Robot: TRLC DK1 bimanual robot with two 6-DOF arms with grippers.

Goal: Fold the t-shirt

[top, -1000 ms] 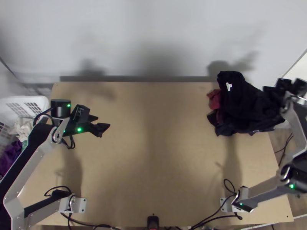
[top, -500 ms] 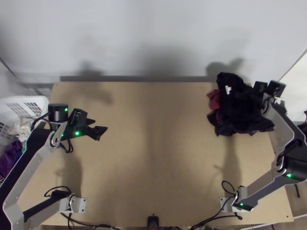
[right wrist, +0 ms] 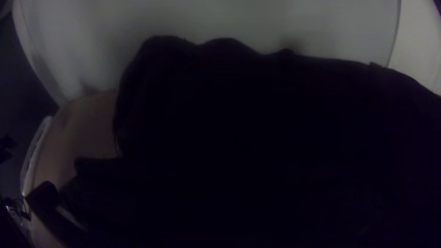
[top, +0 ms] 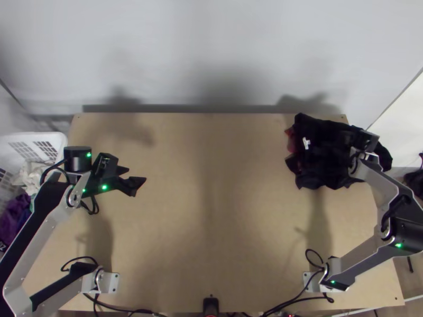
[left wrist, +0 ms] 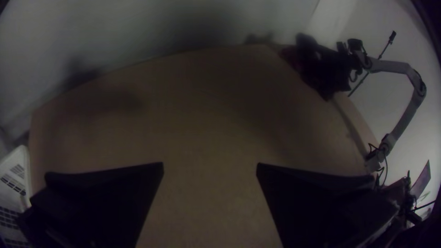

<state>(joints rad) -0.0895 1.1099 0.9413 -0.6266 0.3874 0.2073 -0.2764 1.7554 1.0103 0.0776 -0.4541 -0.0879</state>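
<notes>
My left gripper (top: 135, 182) stands open with nothing in it over the table's left part; in the left wrist view the same left gripper (left wrist: 210, 170) has its two fingers wide apart. At the table's far right corner lies a bunched heap of black cloth (top: 322, 164), with a white label on it. A bit of dark red cloth (top: 290, 140) shows at the heap's left side. My right gripper (top: 365, 140) is at the heap's right part, its tips hidden against the black fabric. Dark cloth (right wrist: 239, 119) stands close before the right wrist camera.
A white basket (top: 45, 140) with white and purple clothes stands beyond the table's left edge. Bare wooden table (top: 211, 211) stretches between the arms. Cables and a small black device (top: 210, 306) lie along the near edge.
My right gripper has moved left and toward the near side, onto the heap. The heap's upper part has sunk and spread to the right. My left gripper has drifted slightly left and nearer.
</notes>
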